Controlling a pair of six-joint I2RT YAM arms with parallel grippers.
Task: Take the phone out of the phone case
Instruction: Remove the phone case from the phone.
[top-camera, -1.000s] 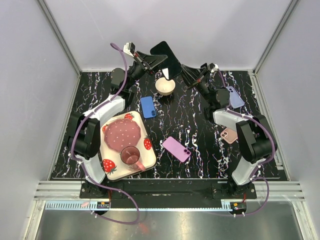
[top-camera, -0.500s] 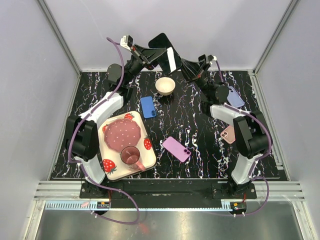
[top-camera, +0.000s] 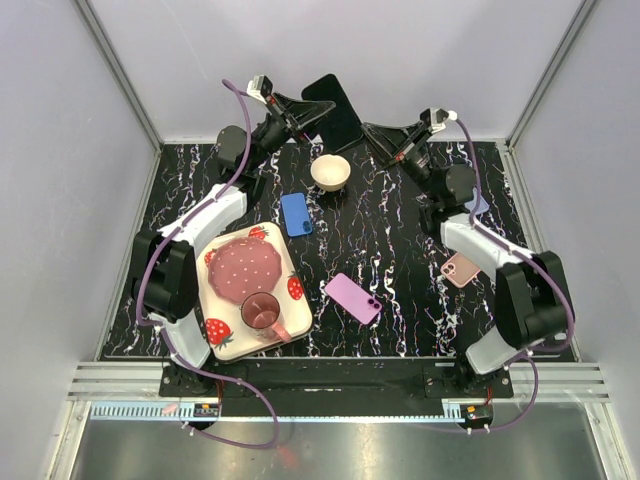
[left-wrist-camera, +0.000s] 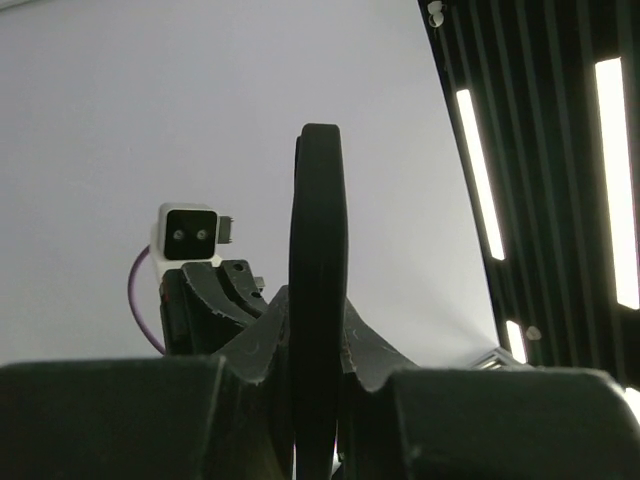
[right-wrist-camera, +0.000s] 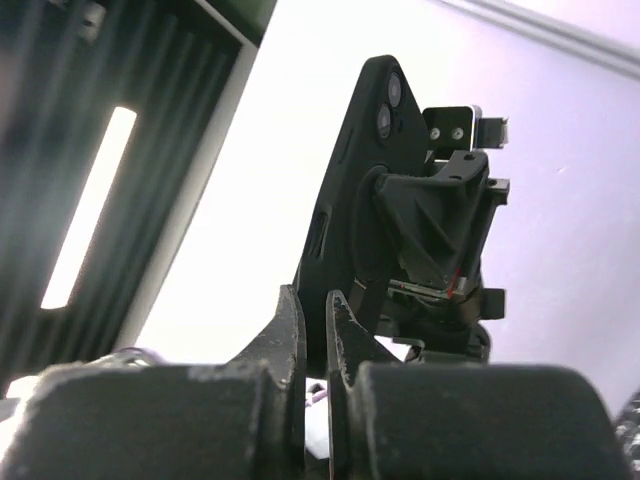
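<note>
A phone in a black case (top-camera: 336, 104) is held up in the air above the table's far edge. My left gripper (top-camera: 318, 112) is shut on it. In the left wrist view the phone (left-wrist-camera: 317, 230) stands edge-on between the fingers of the left gripper (left-wrist-camera: 318, 345). My right gripper (top-camera: 371, 129) is just to the right of the phone, fingers nearly together with the case's edge between them. In the right wrist view the right gripper (right-wrist-camera: 318, 320) is in front of the case's back (right-wrist-camera: 362, 160), with its camera lenses showing.
A cream bowl (top-camera: 330, 172) sits below the held phone. A blue phone (top-camera: 296, 213), a purple phone (top-camera: 352, 298), a pink phone (top-camera: 460, 268) and a lavender one (top-camera: 478, 204) lie on the table. A strawberry tray (top-camera: 290, 262) holds a plate (top-camera: 245, 266) and a cup (top-camera: 262, 312).
My right arm has shifted to the right, its fingertips still on the case's edge. The white face seen beside the phone earlier no longer shows. My left gripper still holds the phone.
</note>
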